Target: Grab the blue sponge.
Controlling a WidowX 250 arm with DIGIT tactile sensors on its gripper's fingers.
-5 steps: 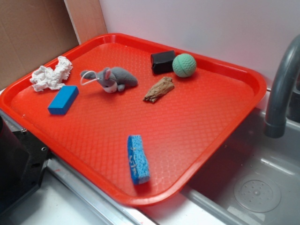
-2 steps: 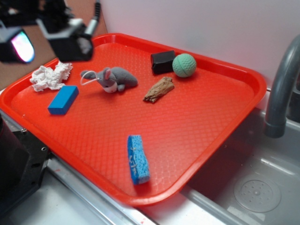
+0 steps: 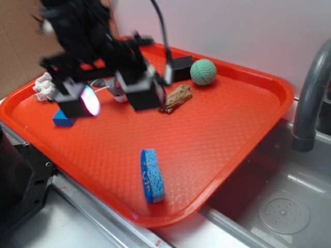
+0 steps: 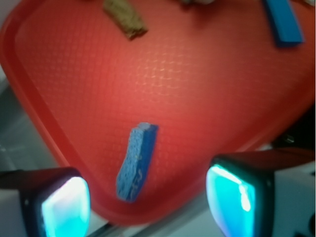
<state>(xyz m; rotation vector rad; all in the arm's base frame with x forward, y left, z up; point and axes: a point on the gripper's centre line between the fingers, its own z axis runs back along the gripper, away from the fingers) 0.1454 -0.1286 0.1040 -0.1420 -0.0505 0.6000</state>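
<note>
The tool, jaws spread and empty (blurred, so its height is unclear), hovers well apart from the blue sponge near the tray front rim; descending misaligned could knock it over.

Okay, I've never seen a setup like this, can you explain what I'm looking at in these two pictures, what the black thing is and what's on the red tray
The blurry black thing is a robot arm; its grasping part is the end effector. One picture is from a camera standing beside the scene. The other is from a camera on the arm's wrist, looking down between its two glowing fingertips.

A red tray sits beside a sink with a grey faucet. On it lie a blue sponge near the front edge, a smooth blue block, crumpled white paper, a brown chunk, a green ball and a black block. The arm partly hides a grey toy.

Nothing is held. The end effector is open, above the tray, apart from the sponge.
</note>
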